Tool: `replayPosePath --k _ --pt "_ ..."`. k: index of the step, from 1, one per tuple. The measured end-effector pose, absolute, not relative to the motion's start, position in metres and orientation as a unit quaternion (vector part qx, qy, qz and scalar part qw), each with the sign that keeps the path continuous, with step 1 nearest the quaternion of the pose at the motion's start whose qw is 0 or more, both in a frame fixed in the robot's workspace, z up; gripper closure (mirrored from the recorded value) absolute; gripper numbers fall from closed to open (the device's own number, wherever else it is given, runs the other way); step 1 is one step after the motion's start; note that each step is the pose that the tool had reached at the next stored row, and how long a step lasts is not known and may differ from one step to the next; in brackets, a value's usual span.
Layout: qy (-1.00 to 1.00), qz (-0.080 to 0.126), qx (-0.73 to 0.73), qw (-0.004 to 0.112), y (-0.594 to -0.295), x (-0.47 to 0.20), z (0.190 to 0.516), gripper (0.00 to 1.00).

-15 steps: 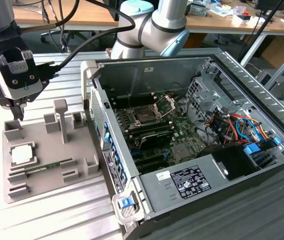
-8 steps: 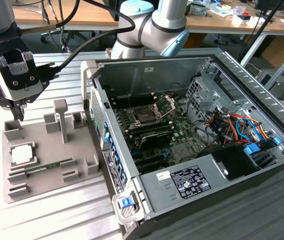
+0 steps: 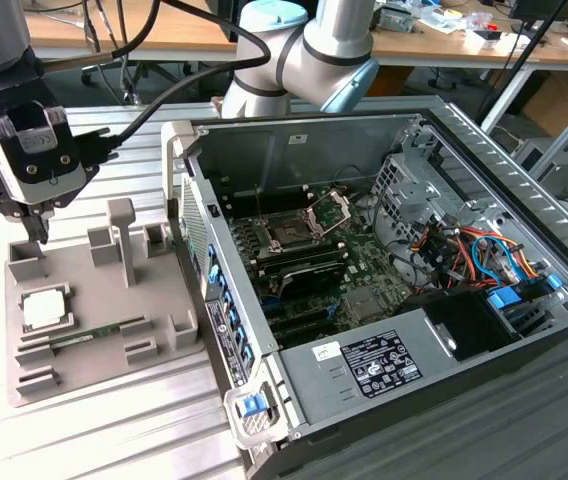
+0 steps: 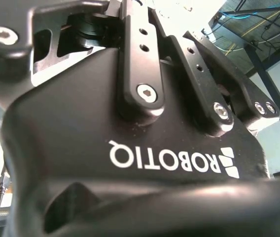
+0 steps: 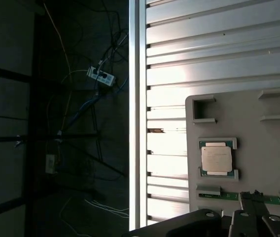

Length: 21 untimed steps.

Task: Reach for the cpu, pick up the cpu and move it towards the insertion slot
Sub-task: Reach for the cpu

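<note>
**Inspector:** What is being carried by the bench?

**Recorder:** The ribbed metal bench [image 3: 114, 420] is being occupied by two items. An open case [image 3: 304, 135] is being kept toward the exterior view's right. A grey tray [image 3: 89, 290] is being kept just beside it, on the exterior view's left. The arm [image 3: 314, 45] is being seen behind the case.

**Inspector:** Where is the gripper being held, and how are its fingers being kept?

**Recorder:** In the exterior view the gripper [image 3: 36, 236] is being held over the tray's far end. In the first wrist view the gripper [image 5: 252, 198] is being shown with its fingers pressed together, and nothing is being gripped.

**Inspector:** Is the slot being reported?

**Recorder:** The slot [image 3: 289, 232] is being seen on the board inside the case. Its silver frame is being held swung up and its dark centre is being left exposed.

**Inspector:** Where is the cpu being kept?

**Recorder:** The cpu [image 3: 44, 308] is being kept flat in a square pocket of the tray, silver top up. It is near the gripper but is not being touched, and it is well apart from the slot. In the first wrist view the cpu [image 5: 217, 159] is being framed by the pocket's corners. A green stick [image 3: 94, 333] is being kept flat just beside that pocket.
</note>
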State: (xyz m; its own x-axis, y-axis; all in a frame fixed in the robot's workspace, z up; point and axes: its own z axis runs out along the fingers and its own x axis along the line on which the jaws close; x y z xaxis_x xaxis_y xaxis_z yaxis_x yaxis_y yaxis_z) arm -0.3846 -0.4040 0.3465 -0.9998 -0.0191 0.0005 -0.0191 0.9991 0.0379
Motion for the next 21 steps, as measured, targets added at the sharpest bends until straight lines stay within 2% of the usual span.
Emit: replayPosePath --k 21 --pt "-1.000 -0.019 0.010 0.000 -0.4057 -0.3847 0.3417 0.89"
